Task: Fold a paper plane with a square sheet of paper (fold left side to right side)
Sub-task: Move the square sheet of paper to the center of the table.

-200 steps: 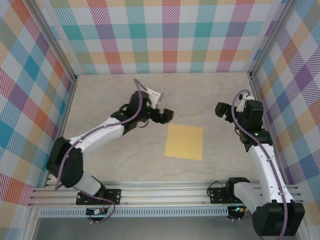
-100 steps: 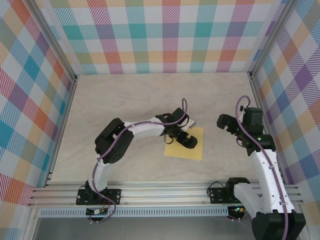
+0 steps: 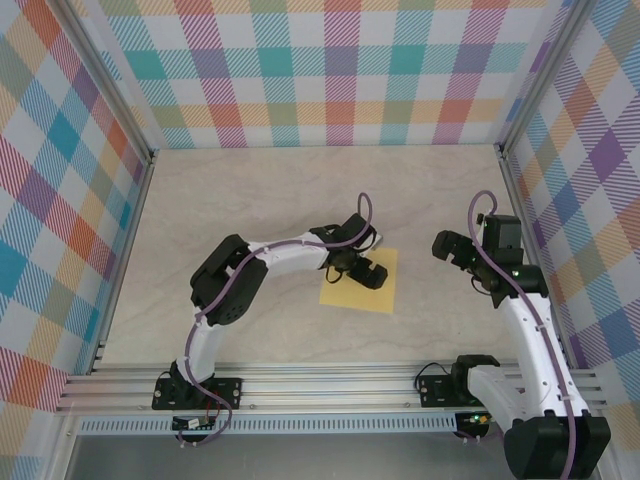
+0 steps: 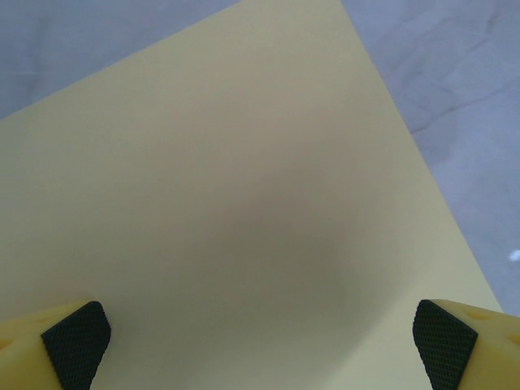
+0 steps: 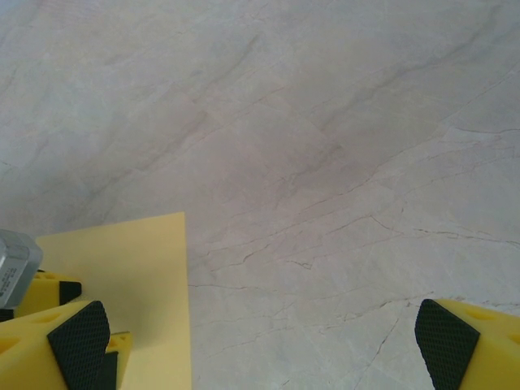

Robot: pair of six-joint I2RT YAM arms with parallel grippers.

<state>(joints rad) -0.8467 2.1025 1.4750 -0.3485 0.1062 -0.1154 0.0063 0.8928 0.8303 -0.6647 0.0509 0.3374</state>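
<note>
The square sheet of paper (image 3: 362, 298), plain yellow-orange and flat, lies on the table at mid right. My left gripper (image 3: 360, 270) is down over the sheet's upper part, open, its black pads (image 4: 77, 341) spread wide with the paper (image 4: 244, 187) beneath them. It holds nothing between its fingers. My right gripper (image 3: 450, 248) hangs open to the right of the sheet, over bare table. In the right wrist view the sheet's edge (image 5: 130, 276) lies at lower left, apart from the right gripper (image 5: 264, 341). The paper plane is not in view.
The marbled grey tabletop (image 3: 250, 200) is ringed by checked walls (image 3: 330, 70) at the back and sides. An aluminium rail (image 3: 330, 385) carrying both arm bases runs along the near edge.
The left arm swung from the back left down onto the sheet. In the last half second the sheet slid a little to the left and turned slightly under it. The right arm barely moved.
</note>
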